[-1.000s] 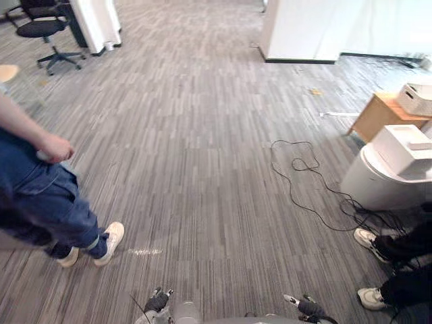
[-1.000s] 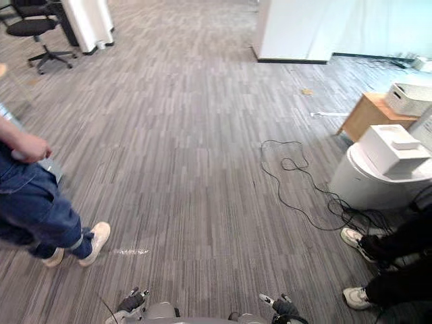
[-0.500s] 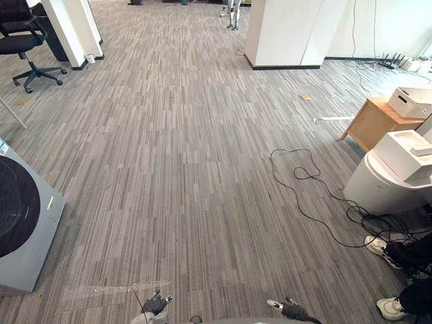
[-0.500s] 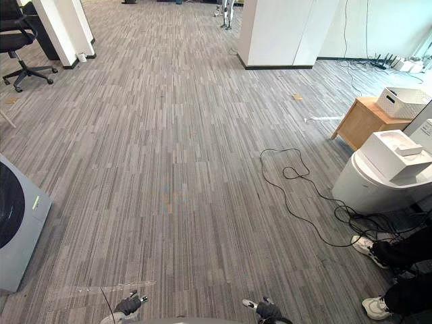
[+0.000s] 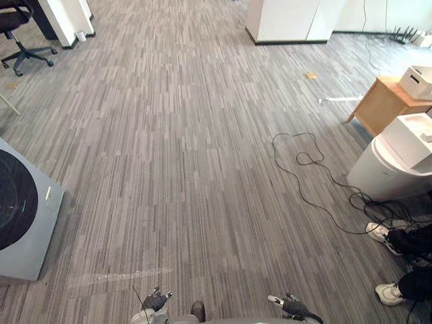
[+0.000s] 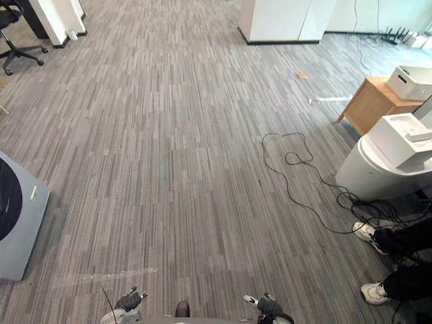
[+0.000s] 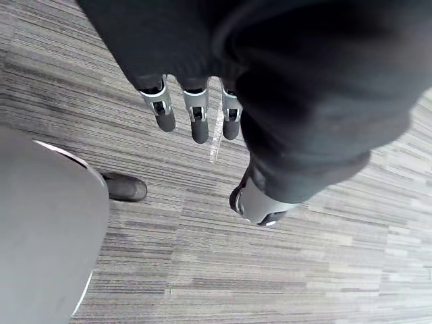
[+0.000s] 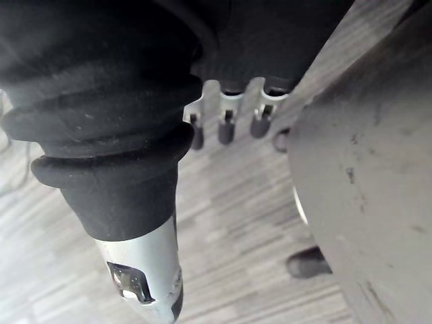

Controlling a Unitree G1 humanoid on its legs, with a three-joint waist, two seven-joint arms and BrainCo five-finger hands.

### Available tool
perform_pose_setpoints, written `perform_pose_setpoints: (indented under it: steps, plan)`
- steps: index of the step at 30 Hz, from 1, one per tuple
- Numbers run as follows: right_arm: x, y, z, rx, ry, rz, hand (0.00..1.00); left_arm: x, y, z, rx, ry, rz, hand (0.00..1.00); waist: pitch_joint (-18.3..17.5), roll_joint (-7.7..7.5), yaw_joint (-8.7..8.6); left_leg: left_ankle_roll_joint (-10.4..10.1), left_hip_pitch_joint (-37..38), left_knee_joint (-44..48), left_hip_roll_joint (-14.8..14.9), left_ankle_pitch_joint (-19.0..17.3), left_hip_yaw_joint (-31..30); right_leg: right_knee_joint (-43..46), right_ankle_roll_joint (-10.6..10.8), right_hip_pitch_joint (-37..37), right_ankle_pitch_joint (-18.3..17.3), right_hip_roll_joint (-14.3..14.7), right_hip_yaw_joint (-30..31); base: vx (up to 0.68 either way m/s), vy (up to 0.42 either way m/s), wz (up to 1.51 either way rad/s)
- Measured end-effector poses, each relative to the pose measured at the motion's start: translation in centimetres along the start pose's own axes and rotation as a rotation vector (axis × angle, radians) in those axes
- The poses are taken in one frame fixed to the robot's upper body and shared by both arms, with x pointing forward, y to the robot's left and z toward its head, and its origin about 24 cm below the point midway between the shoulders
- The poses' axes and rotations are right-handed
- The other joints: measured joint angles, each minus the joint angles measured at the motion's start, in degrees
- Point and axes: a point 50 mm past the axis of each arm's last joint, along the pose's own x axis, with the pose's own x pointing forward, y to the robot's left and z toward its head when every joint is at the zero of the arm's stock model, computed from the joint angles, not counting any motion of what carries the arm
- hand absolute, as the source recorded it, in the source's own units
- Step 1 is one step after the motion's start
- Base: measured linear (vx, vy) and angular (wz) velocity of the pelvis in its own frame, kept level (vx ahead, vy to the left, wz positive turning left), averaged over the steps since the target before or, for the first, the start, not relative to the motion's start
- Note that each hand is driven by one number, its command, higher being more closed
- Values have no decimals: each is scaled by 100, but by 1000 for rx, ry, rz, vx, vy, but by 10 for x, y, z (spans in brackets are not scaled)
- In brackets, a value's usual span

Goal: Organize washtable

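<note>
The washtable is in sight at the right. My left hand (image 5: 156,301) hangs low at the lower edge of the left eye view, and my right hand (image 5: 294,308) hangs a little way to its right. In the left wrist view the left hand's fingers (image 7: 197,116) point straight down at the grey striped carpet (image 5: 189,148) with nothing in them. The right hand's fingers (image 8: 225,125) are straight too and hold nothing.
A grey front-loading washing machine (image 5: 21,216) stands at the left. At the right are the white round washtable (image 5: 386,172), a wooden side table (image 5: 382,105) with a white basket (image 5: 420,81), a black cable (image 5: 304,162) and a seated person's shoes (image 5: 382,236). An office chair (image 5: 17,30) is far left.
The camera has tipped down slightly. The person in jeans seen at the left a second ago is gone; the washing machine shows there now. Both hands still hang.
</note>
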Motion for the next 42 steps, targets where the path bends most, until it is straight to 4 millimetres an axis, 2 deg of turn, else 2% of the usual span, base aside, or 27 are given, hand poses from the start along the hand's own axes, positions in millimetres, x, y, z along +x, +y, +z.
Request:
perform_pose_setpoints:
  steps: [3, 5, 6, 7, 8, 10, 12, 14, 16, 17, 19, 20, 21, 22, 23, 24, 25, 28, 30, 31, 32, 34, 35, 36, 37, 40, 42]
  plan:
    - [0, 2, 1, 58, -6, -5, 0, 1, 2, 7, -4, -28, 2, 0, 137, -84, -9, 129, -418, 1015, -66, -703, 79, 435, 2, -131, -298, -214, -1, 47, 31, -7]
    - [0, -3, 7, 99, -34, -20, 0, 1, -4, 12, -9, -45, -13, 0, 329, 57, 15, 244, -427, 1599, 50, -1191, 65, 2113, -183, -635, -564, -344, -19, 32, 63, -15]
    - [0, -8, 19, 109, -95, -29, 0, 1, -5, 9, -6, -35, -17, 0, 407, 143, -44, 305, -255, 1644, 110, -1311, 54, 3428, -486, -1210, -408, -440, 24, 83, 104, -16]
    - [0, -9, 22, 137, -115, -29, 0, 1, -6, 9, -2, -34, -19, 0, 455, 170, -70, 340, -60, 1655, 141, -1409, 36, 4159, -581, -1558, -468, -464, 51, 289, 113, -10]
    - [0, -10, 26, 165, -132, -27, 0, 1, -3, 11, 15, -37, -13, 0, 469, 112, -54, 346, 172, 1630, 212, -1529, 32, 4679, -460, -1940, -871, -374, -78, 322, 97, -8]
    - [0, -9, 28, 196, -145, -23, 0, 2, -4, 11, 24, -32, -16, 0, 471, 106, -43, 293, 294, 1570, 280, -1576, 18, 4607, -434, -2222, -1053, -228, -276, 317, 32, 1]
    - [0, -9, 34, 233, -167, -22, 0, 3, -8, 11, 29, -22, -28, 0, 515, 179, -82, 197, 452, 1475, 417, -1673, -38, 3789, -392, -2733, -1063, 111, -441, 432, -27, 20]
    - [1, -9, 33, 267, -156, -23, 0, 3, -13, 8, 26, -8, -40, 0, 613, 314, -186, 38, 894, 1073, 540, -1755, -179, 2054, -344, -3021, -371, 436, -541, 523, -82, 38]
    - [1, -8, 34, 276, -156, -19, 0, 2, -13, 6, 51, 2, -41, 0, 631, 288, -292, -235, 1274, 876, 544, -1921, -303, 1136, -339, -3153, 198, 451, -611, 546, -136, 47]
    - [1, -8, 35, 276, -159, -18, 0, 2, -11, 3, 59, 12, -38, 0, 628, 280, -315, -362, 1339, 901, 559, -2000, -359, 1108, -417, -3183, 248, 463, -603, 622, -216, 77]
    - [1, -11, 35, 286, -159, -26, 0, 1, -12, -1, 55, 17, -40, 0, 553, 330, -345, -623, 1264, 1845, 815, -2170, -545, 1761, -1031, -3288, 880, 531, -454, 661, -301, 79]
    - [1, -12, 35, 291, -162, -29, 0, 1, -14, -1, 50, 17, -44, 0, 480, 377, -326, -674, 1070, 2332, 926, -2139, -566, 1871, -1087, -3262, 953, 595, -461, 703, -365, 37]
    - [1, -16, 41, 290, -177, -36, 0, 0, -18, -2, 32, 18, -49, 0, 445, 649, -270, -718, 610, 3377, 1285, -1808, -544, 2069, -1127, -3174, 716, 841, -574, 750, -402, -11]
    - [1, -17, 46, 259, -186, -35, 0, 0, -21, -3, -4, 17, -50, 0, 460, 808, -267, -625, 194, 4441, 1517, -963, -532, 2053, -1189, -2933, 466, 1096, -578, 780, -390, -39]
    - [1, -17, 46, 234, -184, -32, 0, 0, -22, -2, -9, 16, -49, 0, 467, 861, -243, -713, -16, 5025, 1618, -535, -562, 1958, -1211, -2733, 374, 1224, -519, 813, -357, -63]
    - [1, -17, 46, 218, -179, -35, 0, 0, -22, -2, -6, 14, -52, 0, 479, 900, -205, -685, -314, 5822, 1717, -610, -563, 1794, -1296, -2414, 271, 1405, -406, 784, -278, -81]
    - [2, -16, 42, 201, -159, -35, 0, 1, -24, 8, -1, -22, -57, 0, 583, 843, -161, -614, -699, 6815, 1814, -1042, -520, 1444, -1337, -1661, 242, 1567, -233, 867, -271, -72]
    - [2, -13, 30, 157, -115, -36, 0, 1, -23, 23, 5, -102, -58, 0, 674, 622, -132, -565, -1297, 6792, 1723, -1483, -258, 912, -1342, -531, 239, 1484, 57, 627, -127, -44]
    - [3, -9, 33, 140, -121, -24, 0, 1, -24, 31, 2, -145, -53, 0, 714, 537, -38, -580, -1984, 5911, 1442, -1698, -258, 550, -1275, -37, 136, 1273, 267, 605, 34, -58]
    - [3, -7, 34, 118, -124, -18, 0, 0, -27, 36, -6, -169, -56, 0, 736, 501, 44, -592, -2262, 4945, 1246, -1687, -296, 371, -1056, 209, -80, 1073, 306, 615, 163, -67]
    - [3, -6, 35, 97, -124, -12, 0, 0, -29, 38, 1, -180, -62, 0, 743, 504, 74, -689, -2447, 3789, 1072, -1555, -393, 211, -785, 478, -444, 869, 237, 618, 198, -42]
    - [2, -13, 36, 62, -128, -27, 0, -1, -34, 35, 15, -174, -77, 0, 751, 702, 43, -841, -2500, 2461, 1075, -1163, -562, 88, -670, 778, -634, 859, 170, 433, 219, -5]
    - [2, -15, 31, 35, -110, -31, 0, -1, -35, 36, 24, -176, -82, 0, 748, 696, 136, -922, -2539, 2369, 1076, -353, -506, -30, -600, 1055, -852, 783, 194, 562, 324, 1]
    - [2, -10, 27, -6, -91, -15, 0, -1, -35, 39, 27, -190, -83, 0, 669, 555, 197, -731, -2616, 2652, 996, -167, -374, 20, -763, 1081, -1033, 692, 209, 709, 352, 6]
    - [3, -6, 27, -27, -82, -3, 0, -1, -32, 46, 35, -218, -77, 0, 592, 472, 172, -335, -2857, 3131, 947, -418, -313, 188, -838, 1047, -955, 617, 224, 613, 265, 10]
    - [4, 12, 18, -63, -51, 40, 0, 0, -21, 48, 37, -221, -48, 0, 342, -20, 252, 228, -2652, 3288, 590, -815, 12, 1357, -411, 542, -570, 55, 672, 656, 274, -2]
    - [3, 11, 14, -65, -40, 40, 0, 1, -20, 43, 54, -195, -47, 0, 301, -80, 296, 401, -2164, 3303, 399, -1200, 207, 2824, -53, 101, -95, -160, 1079, 615, 263, -19]
